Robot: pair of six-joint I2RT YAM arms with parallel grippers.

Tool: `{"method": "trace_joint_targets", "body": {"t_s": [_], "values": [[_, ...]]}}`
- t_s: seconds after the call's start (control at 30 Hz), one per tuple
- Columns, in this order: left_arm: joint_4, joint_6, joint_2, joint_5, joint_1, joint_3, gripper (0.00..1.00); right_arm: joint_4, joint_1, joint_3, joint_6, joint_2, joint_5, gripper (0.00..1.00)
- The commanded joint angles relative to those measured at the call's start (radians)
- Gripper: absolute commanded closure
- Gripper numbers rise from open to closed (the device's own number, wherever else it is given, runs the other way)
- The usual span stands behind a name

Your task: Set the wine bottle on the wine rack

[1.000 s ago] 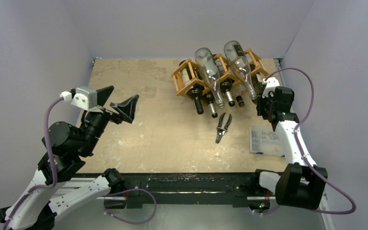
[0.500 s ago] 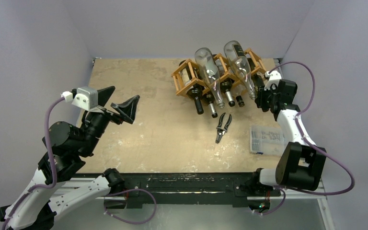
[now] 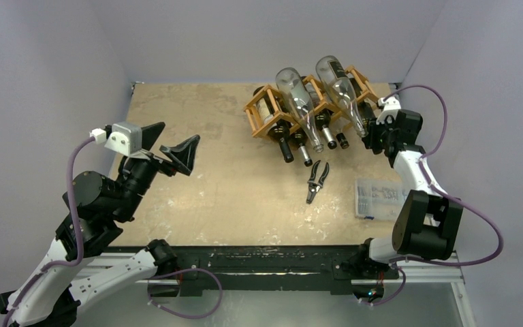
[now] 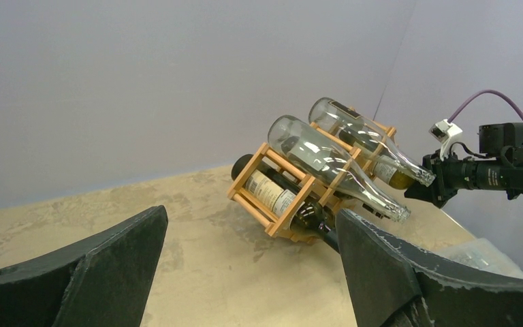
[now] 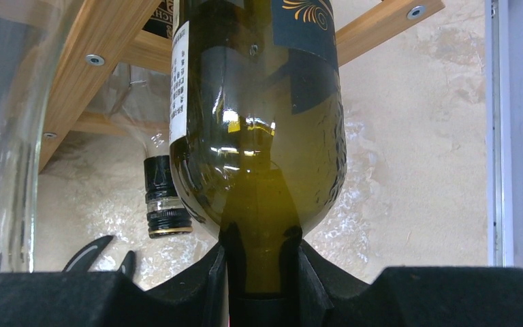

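Seen from above, the wine rack [image 3: 293,112] stands on the tan surface [image 3: 204,184], with several bottles lying in and on it. The wine bottle [image 3: 342,92] lies slanted across the top of the wine rack's right end, neck pointing to the near side. The right gripper [image 3: 371,138] is closed around that neck, just off the rack's right front corner. The left gripper [image 3: 177,133] hangs well to the left of the wine rack, spread wide and holding nothing. Black-handled pliers [image 3: 318,180] lie in front of the rack.

From the left wrist, the left gripper [image 4: 252,225] gapes wide, with the wine rack [image 4: 272,197] showing between its fingers. The wine bottle [image 4: 364,144] rests along the rack's top at the far right, beside a clear bottle [image 4: 327,163]. The right gripper [image 4: 428,182] clamps its neck.

From the right wrist, the dark green wine bottle [image 5: 259,136] fills the view, its neck pinched in the right gripper [image 5: 259,272], with the wooden bars of the wine rack [image 5: 109,61] behind it.
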Motion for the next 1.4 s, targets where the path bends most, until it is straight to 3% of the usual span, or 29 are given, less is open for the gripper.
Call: {"method": "trace_joint_targets", "body": {"t_s": [0.0, 0.27, 0.5, 1.03, 1.2, 1.27, 1.37], "values": [[0.022, 0.011, 0.011, -0.003, -0.006, 0.02, 0.06, 0.182, 0.003, 0.087, -0.053, -0.018, -0.098, 1.0], [0.023, 0.01, 0.016, 0.002, -0.005, 0.02, 0.07, 0.152, 0.005, 0.076, -0.155, -0.057, -0.149, 1.0], [0.022, 0.01, 0.018, 0.002, -0.006, 0.02, 0.07, 0.134, 0.005, 0.132, -0.181, -0.012, -0.097, 1.0], [0.023, 0.012, 0.024, -0.001, -0.007, 0.019, 0.07, 0.11, 0.011, 0.298, -0.052, 0.137, -0.033, 1.0], [0.024, 0.015, 0.022, -0.006, -0.006, 0.017, 0.07, 0.118, 0.012, 0.301, -0.042, 0.178, -0.028, 0.94], [0.024, 0.016, 0.024, -0.01, -0.006, 0.017, 0.07, 0.136, 0.012, 0.284, -0.032, 0.182, -0.022, 0.86], [0.024, 0.016, 0.028, -0.01, -0.006, 0.017, 0.07, 0.133, 0.014, 0.265, -0.029, 0.176, -0.005, 0.65]]}}
